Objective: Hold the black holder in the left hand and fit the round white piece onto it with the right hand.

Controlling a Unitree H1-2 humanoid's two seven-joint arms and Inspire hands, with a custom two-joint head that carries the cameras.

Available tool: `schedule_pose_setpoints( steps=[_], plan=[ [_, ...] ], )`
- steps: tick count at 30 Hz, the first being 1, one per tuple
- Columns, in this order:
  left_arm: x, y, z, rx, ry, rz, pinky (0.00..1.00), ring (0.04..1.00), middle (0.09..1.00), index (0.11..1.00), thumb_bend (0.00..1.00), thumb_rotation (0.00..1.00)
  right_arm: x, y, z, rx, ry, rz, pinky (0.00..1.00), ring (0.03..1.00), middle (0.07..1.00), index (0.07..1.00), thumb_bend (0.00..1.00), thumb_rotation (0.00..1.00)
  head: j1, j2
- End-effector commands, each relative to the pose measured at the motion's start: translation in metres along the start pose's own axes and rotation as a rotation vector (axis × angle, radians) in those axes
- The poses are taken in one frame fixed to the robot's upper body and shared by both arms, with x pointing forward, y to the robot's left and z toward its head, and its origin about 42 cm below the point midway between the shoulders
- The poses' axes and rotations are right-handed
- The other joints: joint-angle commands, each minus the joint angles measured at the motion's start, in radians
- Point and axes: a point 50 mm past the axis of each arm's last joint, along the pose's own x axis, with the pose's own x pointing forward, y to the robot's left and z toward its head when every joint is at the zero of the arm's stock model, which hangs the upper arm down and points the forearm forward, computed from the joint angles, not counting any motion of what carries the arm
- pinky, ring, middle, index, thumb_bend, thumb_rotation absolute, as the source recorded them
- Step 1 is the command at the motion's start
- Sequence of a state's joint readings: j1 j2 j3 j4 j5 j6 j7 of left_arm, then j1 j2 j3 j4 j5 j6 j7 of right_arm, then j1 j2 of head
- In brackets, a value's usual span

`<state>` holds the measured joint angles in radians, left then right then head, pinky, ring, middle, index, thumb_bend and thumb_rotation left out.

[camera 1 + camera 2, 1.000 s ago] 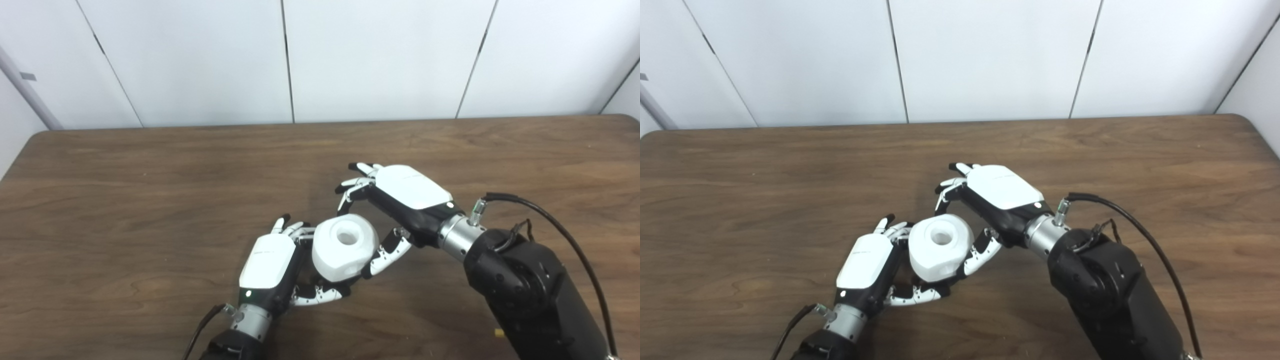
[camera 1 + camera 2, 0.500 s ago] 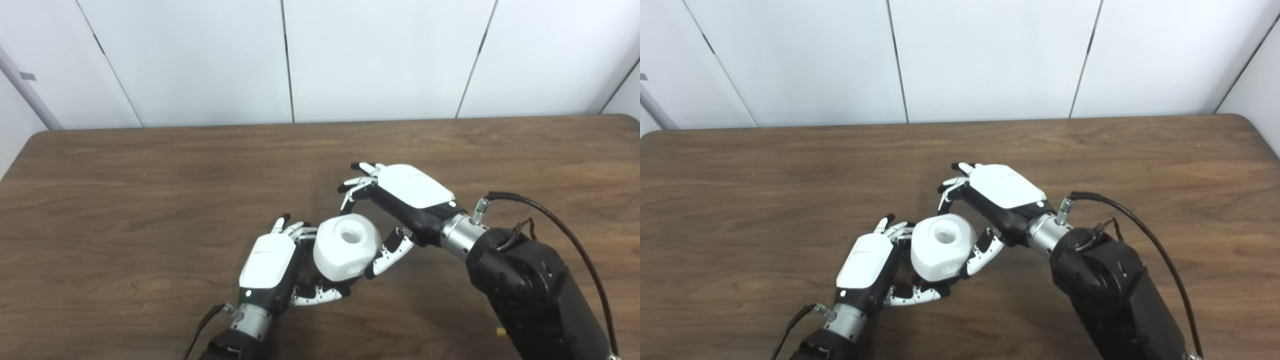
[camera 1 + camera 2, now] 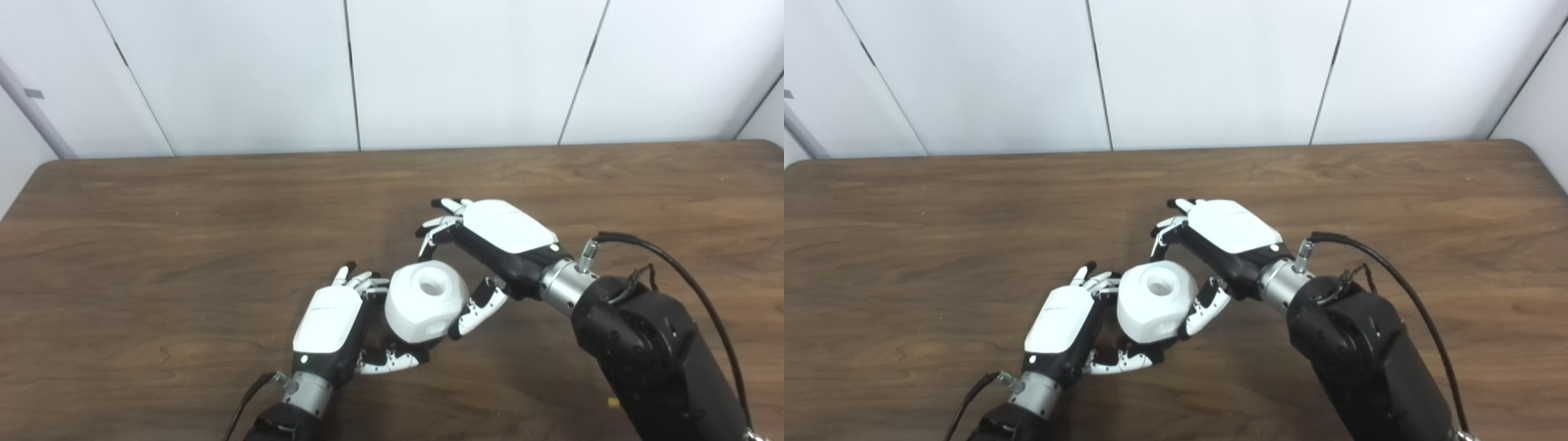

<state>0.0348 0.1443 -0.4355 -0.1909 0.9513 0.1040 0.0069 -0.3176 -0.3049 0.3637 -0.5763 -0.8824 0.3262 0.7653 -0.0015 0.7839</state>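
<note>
Since a second ago, the white piece [image 3: 425, 300] has been carried slightly up and to the right, and the right hand [image 3: 490, 245] has shifted a little with it. The piece is a chunky, smooth, faceted matte lump with a round recess on top. It is held above the wood-grain table [image 3: 153, 245], gripped by the right hand between finger and thumb. The right hand's fingers are spread, its thumb touching the piece. The holder is hidden.

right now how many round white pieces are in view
1: the round white piece sits mid-table between the left hand and right hand. Another could be hidden beneath them.
</note>
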Motion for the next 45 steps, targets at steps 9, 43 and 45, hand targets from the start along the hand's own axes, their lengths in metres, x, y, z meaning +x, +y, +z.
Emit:
schedule_pose_setpoints(
  steps=[9, 43, 45],
  plan=[
    [0.000, -0.008, -0.001, 0.014, 0.010, -0.046, 1.00, 0.859, 0.764, 0.485, 0.52, 0.05, 0.000, -0.013, 0.002, -0.032, -0.026, -0.062, 1.00, 0.985, 0.833, 0.483, 0.52, 0.13, 0.007, 0.000],
    [0.000, -0.010, -0.002, 0.018, 0.008, -0.038, 0.99, 0.857, 0.761, 0.485, 0.52, 0.05, -0.003, -0.046, -0.005, -0.066, -0.032, -0.106, 1.00, 0.985, 0.823, 0.481, 0.52, 0.13, 0.006, 0.000],
    [0.000, -0.010, -0.002, 0.021, 0.011, -0.041, 0.99, 0.859, 0.761, 0.485, 0.52, 0.05, -0.003, -0.045, -0.005, -0.072, -0.035, -0.095, 1.00, 0.982, 0.821, 0.481, 0.52, 0.13, 0.006, 0.000]
  ],
)
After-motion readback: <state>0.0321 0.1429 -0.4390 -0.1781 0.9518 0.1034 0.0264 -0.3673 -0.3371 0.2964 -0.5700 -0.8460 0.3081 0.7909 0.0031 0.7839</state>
